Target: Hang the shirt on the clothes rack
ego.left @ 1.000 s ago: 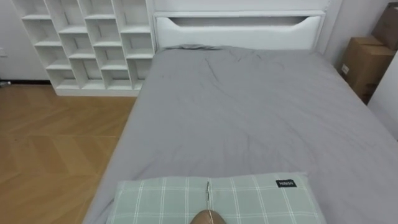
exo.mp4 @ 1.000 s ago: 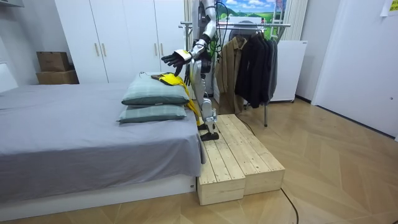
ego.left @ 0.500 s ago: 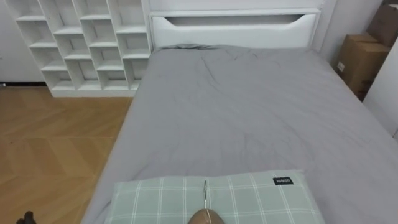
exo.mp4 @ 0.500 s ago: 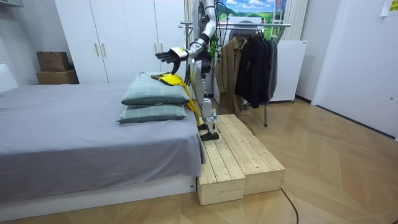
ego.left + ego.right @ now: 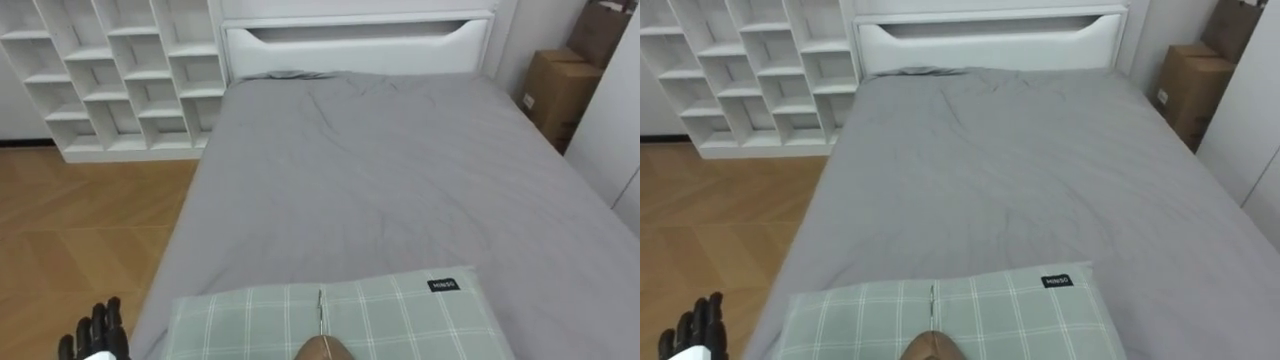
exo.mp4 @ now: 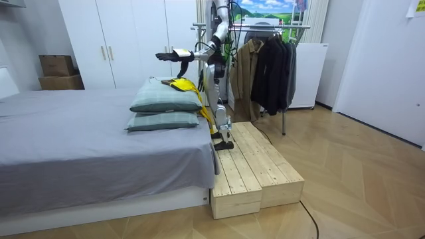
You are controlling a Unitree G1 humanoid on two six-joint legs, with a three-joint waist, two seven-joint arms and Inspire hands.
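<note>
A yellow garment [image 6: 179,83] lies on the top one of two stacked green checked pillows [image 6: 166,98] at the end of the bed where I stand. In the eye views a thin metal hook [image 5: 320,314] and a brown rounded hanger top [image 5: 323,349] rest on the checked pillow [image 5: 400,318] at the bottom edge. My left hand [image 5: 95,335] is open with its dark fingers spread, low at the left beside the bed. In the room view that hand [image 6: 170,56] reaches forward at chest height above the pillows. It holds nothing.
I stand on a wooden platform [image 6: 255,166] against the grey bed [image 5: 380,180]. Behind me a clothes rail [image 6: 269,26] carries a brown and several dark coats. A white shelf unit [image 5: 110,70] and cardboard boxes [image 5: 558,95] flank the headboard.
My left arm has stretched further forward over the pillows, and its hand has come into the eye view at the lower left. The eye view has shifted a little.
</note>
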